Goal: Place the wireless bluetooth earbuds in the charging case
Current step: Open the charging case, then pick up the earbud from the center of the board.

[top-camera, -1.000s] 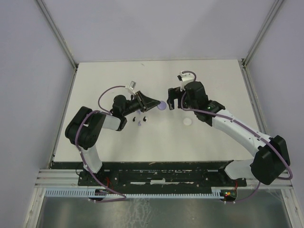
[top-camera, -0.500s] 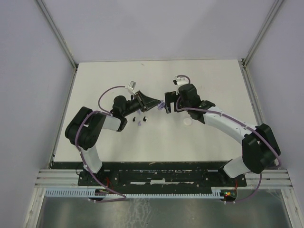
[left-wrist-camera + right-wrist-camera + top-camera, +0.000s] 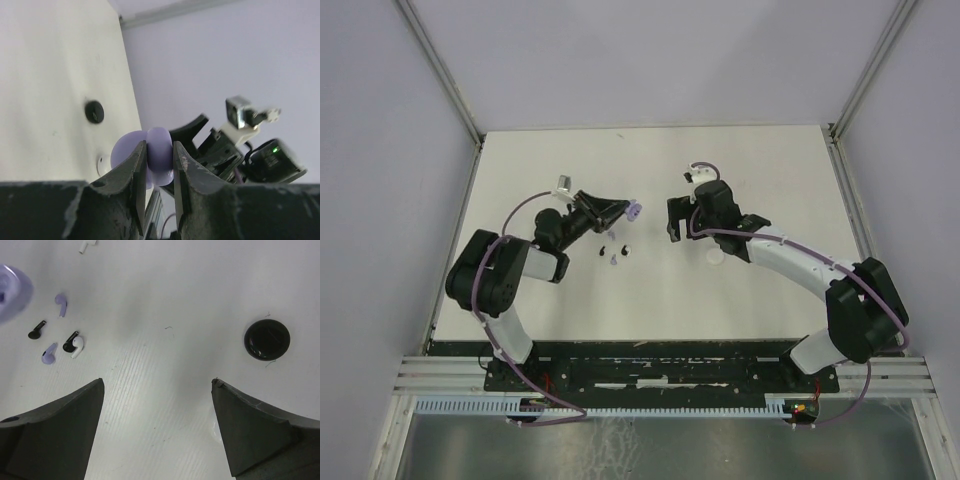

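Both jaws of the left gripper (image 3: 159,157) clamp the lilac case (image 3: 127,150), now swung left, the right gripper (image 3: 157,382) has backed off wide open, and the earbuds (image 3: 75,346) lie loose on the table (image 3: 165,300), none inserted yet

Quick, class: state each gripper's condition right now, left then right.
Left gripper: closed, holding the lilac case.
Right gripper: open, holding nothing.
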You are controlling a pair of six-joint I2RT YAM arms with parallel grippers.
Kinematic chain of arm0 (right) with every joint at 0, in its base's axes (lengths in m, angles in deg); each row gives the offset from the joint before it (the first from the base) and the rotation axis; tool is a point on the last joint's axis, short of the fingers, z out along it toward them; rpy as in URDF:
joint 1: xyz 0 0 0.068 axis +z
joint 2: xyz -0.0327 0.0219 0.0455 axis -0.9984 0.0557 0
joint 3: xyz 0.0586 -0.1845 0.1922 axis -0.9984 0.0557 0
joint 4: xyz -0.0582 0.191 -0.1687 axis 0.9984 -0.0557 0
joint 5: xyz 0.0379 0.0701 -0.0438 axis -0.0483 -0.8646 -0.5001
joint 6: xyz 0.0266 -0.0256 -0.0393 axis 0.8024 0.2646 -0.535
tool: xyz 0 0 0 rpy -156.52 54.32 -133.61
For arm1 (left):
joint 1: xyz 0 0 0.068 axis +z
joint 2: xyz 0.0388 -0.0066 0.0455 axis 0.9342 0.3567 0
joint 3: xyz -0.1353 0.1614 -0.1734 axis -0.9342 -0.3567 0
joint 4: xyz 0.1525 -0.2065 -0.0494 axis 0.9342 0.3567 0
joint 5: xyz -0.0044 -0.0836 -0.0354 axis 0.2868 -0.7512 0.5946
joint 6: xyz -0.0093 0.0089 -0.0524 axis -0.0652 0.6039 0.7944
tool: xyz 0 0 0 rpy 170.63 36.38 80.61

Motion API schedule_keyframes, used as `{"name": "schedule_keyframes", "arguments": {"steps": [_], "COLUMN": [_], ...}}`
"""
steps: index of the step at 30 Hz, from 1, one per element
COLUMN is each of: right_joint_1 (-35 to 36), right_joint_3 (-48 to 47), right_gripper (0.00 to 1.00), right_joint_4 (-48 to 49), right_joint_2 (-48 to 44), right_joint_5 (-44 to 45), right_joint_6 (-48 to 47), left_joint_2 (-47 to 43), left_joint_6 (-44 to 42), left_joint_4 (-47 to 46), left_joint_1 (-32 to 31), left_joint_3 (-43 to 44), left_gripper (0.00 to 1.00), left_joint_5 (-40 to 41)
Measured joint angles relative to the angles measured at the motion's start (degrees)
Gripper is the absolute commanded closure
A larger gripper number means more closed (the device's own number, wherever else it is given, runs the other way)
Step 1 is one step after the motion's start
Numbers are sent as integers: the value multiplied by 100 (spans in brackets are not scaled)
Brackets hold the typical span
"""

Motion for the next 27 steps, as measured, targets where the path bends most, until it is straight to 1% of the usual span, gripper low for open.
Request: {"name": "schedule_keyframes", "arguments": {"steps": [5,9,11,12,13,16,22,27], "right_joint_1": [61,415,667,828,839,1027,1071,1088], "right_joint_3": [-114,-710,-1178,-1648,-1685,-2533,-3661,-4306], "right_gripper": [14,21,24,26,28,34,38,39], "right_joint_4": [-26,-238,-463,-636,-654,-940,-1416,-1725], "right_joint_2": [227,1001,1449,1825,1849,2435,3202,3727], "right_joint_5": [-234,-284,-291,-289,-286,-308,-348,-345], "right_joint_6": [2,-28,-66,-98,-101,-195,-402,-564], "left_joint_2": [-140,-299,-446,-518,-575,-807,-1370,-1856], "left_joint_6": [730,1051,1172,1224,1261,1392,1620,1633], "left_joint_4": [-918,-1353,-1419,-1423,-1425,-1443,-1429,-1357], "left_joint_1": [881,1132,1250,1316,1375,1637,2094,2347], "left_joint_3": [-688,-1169,-1445,-1565,-1659,-2033,-2638,-2719], "left_gripper": [97,97,97,97,97,97,97,97], "left_joint_5": [466,739,876,914,960,1187,1558,1611]}}
